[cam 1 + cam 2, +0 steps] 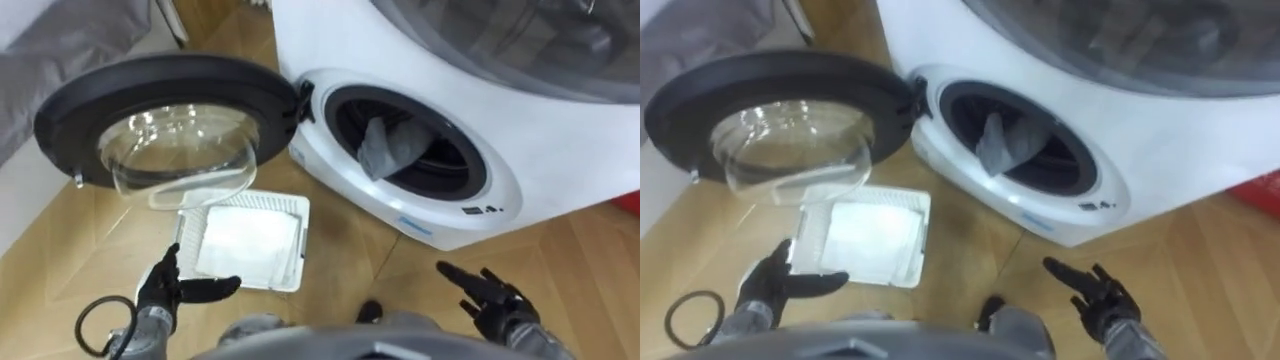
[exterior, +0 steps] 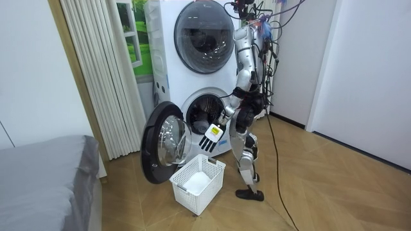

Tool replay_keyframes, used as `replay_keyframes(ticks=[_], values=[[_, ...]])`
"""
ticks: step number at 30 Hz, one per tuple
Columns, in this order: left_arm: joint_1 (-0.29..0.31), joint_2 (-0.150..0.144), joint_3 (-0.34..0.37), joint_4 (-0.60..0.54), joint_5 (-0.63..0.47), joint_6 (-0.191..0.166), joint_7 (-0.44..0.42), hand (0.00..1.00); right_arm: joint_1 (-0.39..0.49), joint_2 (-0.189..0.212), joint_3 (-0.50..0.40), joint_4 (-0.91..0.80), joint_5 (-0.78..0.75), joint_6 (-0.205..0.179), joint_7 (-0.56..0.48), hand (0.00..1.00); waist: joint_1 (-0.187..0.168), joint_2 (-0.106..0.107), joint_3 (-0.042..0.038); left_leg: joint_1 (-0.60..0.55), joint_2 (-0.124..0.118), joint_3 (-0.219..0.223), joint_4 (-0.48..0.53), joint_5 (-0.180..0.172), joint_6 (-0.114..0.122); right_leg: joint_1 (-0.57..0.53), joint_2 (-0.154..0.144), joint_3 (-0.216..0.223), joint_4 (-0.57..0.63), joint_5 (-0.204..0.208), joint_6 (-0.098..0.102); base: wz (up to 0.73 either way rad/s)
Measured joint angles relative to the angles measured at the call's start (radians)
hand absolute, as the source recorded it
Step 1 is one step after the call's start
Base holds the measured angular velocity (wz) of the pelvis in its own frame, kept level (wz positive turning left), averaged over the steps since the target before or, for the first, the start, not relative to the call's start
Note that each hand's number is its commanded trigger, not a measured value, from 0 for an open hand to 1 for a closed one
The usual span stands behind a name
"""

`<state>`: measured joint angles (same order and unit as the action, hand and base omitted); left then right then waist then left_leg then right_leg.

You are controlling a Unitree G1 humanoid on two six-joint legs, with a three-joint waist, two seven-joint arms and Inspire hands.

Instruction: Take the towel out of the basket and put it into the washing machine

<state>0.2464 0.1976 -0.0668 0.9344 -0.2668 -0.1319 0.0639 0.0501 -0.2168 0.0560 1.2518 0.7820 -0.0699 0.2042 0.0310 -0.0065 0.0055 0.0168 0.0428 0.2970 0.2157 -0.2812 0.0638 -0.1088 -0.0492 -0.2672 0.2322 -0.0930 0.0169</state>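
Robot stands at the lower washing machine [image 1: 560,150], whose door [image 1: 170,78] is swung fully open, ahead of the left hand. Left hand [image 1: 158,290]: low, empty, thumb out to the side, fingers extended and open. Right hand [image 1: 492,298]: low on the other side, also empty, fingers straight and spread, pointing forward over the floor [image 1: 585,265]. Grey towel [image 1: 388,148]: in the drum mouth, bunched, lower end resting on or just over the rubber lip, the rest leaning back into the drum. Its long axis runs roughly from the lip inward and upward, along the line into the drum. From the right hand the towel lies ahead and a little toward the left; from the left hand it lies ahead and well across to the right. Judgement: right hand is the nearer, and a straight push along the towel's axis would seat it deeper. White basket [image 1: 300,242] sits on the floor just ahead of the left hand. A flat white layer lies inside it; cannot tell whether that is cloth or the basket's own bottom. Judgement: the towel is mostly in and only its hanging end needs tucking before the door can close.
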Motion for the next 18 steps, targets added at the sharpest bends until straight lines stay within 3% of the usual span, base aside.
replay_keyframes(ticks=[6, 10, 15, 18], values=[[0.033, -0.025, 0.097, 0.073, 0.009, 0.013, 0.02, 0.0, 0.05, 0.024, -0.011, 0.0, -0.122, 0.007, -0.005, 0.0, 0.0, -0.004, -0.0004, 0.061, -0.003, -0.003, -0.023, 0.0, 0.0, 0.07, 0.006, -0.011, -0.041, 0.0, 0.0, 0.03], [0.03, -0.031, 0.134, 0.11, 0.008, 0.046, 0.028, 0.0, 0.05, 0.029, -0.022, 0.008, -0.236, 0.021, -0.012, 0.0, 0.0, -0.003, 0.0003, 0.094, -0.005, -0.002, -0.041, 0.0, 0.0, 0.098, 0.007, -0.008, -0.046, -0.009, 0.011, 0.0], [0.029, -0.064, 0.2, 0.143, 0.012, 0.085, 0.042, 0.0, 0.048, 0.033, -0.022, 0.031, -0.315, 0.05, -0.016, 0.0, 0.012, -0.006, 0.0002, 0.101, -0.004, -0.001, -0.048, -0.001, -0.002, 0.099, 0.012, -0.007, -0.047, -0.011, 0.01, -0.01], [0.028, -0.067, 0.223, 0.166, 0.011, 0.109, 0.044, 0.0, 0.049, 0.038, -0.021, 0.038, -0.322, 0.053, -0.019, 0.0, 0.024, -0.015, 0.0052, 0.109, -0.003, -0.001, -0.048, -0.002, -0.005, 0.107, 0.017, 0.005, -0.053, -0.011, 0.01, -0.05]])
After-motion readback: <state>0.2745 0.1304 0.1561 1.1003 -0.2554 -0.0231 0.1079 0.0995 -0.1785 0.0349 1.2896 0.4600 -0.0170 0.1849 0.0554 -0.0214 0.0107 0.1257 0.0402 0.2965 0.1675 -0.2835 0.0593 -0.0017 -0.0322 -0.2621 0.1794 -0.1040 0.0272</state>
